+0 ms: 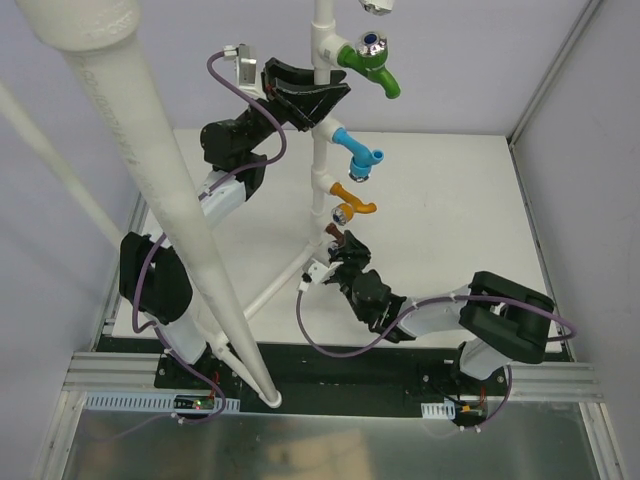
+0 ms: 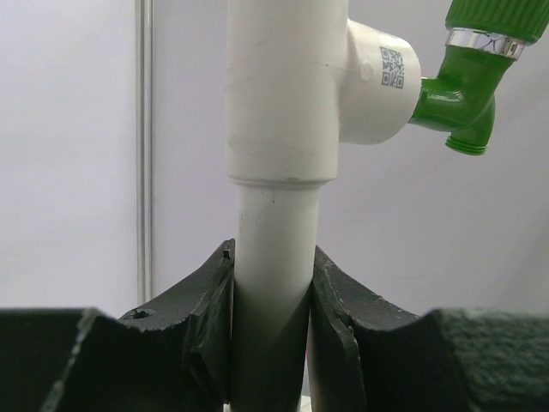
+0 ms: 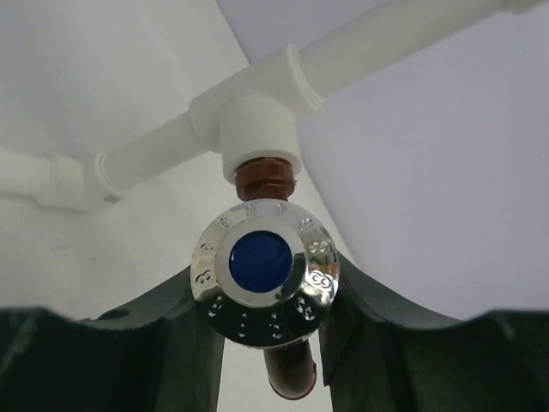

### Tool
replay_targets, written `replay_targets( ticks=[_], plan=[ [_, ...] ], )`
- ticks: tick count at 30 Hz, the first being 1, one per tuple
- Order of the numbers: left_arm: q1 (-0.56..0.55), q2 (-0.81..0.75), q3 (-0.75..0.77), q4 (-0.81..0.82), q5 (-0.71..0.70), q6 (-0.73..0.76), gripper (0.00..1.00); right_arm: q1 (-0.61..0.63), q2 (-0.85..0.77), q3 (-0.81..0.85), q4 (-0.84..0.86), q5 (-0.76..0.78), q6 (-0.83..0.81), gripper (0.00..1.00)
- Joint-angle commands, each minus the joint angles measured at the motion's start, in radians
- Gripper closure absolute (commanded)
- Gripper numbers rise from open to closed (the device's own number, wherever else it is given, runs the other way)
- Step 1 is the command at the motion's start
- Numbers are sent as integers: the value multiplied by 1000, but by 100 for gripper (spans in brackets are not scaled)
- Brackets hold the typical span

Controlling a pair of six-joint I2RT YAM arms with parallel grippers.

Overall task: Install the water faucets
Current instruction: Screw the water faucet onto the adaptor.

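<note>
White PVC pipe (image 1: 320, 172) rises upright from the middle of the bench (image 1: 450, 200), and all five faucets sit on it in a column, spouts pointing toward 3 o'clock. The green faucet (image 1: 372, 62) is second highest in the overhead view, at 12 o'clock. Below it come the blue faucet (image 1: 358, 155), the orange faucet (image 1: 352, 203) and the brown faucet (image 1: 334, 238), which is lowest, near the centre of the bench.

The left tool (image 1: 322, 105) reaches in from 8 o'clock and is clamped on the pipe just under the green faucet's tee. In its wrist view both black fingers (image 2: 210, 300) press flat against the pipe's sides, with the green faucet up at 1 o'clock.

The right tool (image 1: 342, 252) comes in from 5 o'clock and is narrowed onto the brown faucet. In its wrist view the chrome cap (image 3: 296, 292), which has a blue centre, faces the camera between the two fingers, and its edges meet them at 9 and 3 o'clock. The brown neck is threaded into a white tee fitting (image 3: 257, 129) at 12 o'clock. The spout hangs toward 6 o'clock, against the right-hand finger.
</note>
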Motion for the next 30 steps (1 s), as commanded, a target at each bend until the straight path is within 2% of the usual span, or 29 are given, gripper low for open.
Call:
replay_targets(
  ticks=[1, 4, 6, 8, 10, 12, 16, 19, 24, 30],
  plan=[
    [-49, -61, -26, 125, 157, -163, 100, 44, -3, 7, 422, 327, 393, 100],
    [-48, -66, -36, 125, 155, -160, 100, 106, -81, -22, 270, 405, 715, 100],
    [-46, -67, -39, 125, 157, -162, 100, 131, -168, -33, 51, 396, 994, 100],
    [-43, -66, -37, 128, 158, -163, 100, 131, -289, -40, -188, 308, 1320, 100],
    [-43, -64, -36, 128, 157, -163, 100, 105, -371, -57, -319, 194, 1600, 100],
    [-43, -61, -33, 128, 152, -165, 100, 90, -399, -89, -338, 140, 1775, 100],
    [-43, -53, -31, 137, 149, -177, 100, 85, -417, -137, -335, 158, 2065, 100],
    [-43, -55, -33, 146, 149, -185, 100, 79, -411, -145, -337, 137, 2212, 100],
    [-43, -59, -36, 146, 146, -185, 100, 65, -419, -106, -564, 134, 2656, 100],
    [-43, -55, -36, 157, 134, -198, 100, 59, -367, -154, -510, 56, 3012, 100]
  ],
)
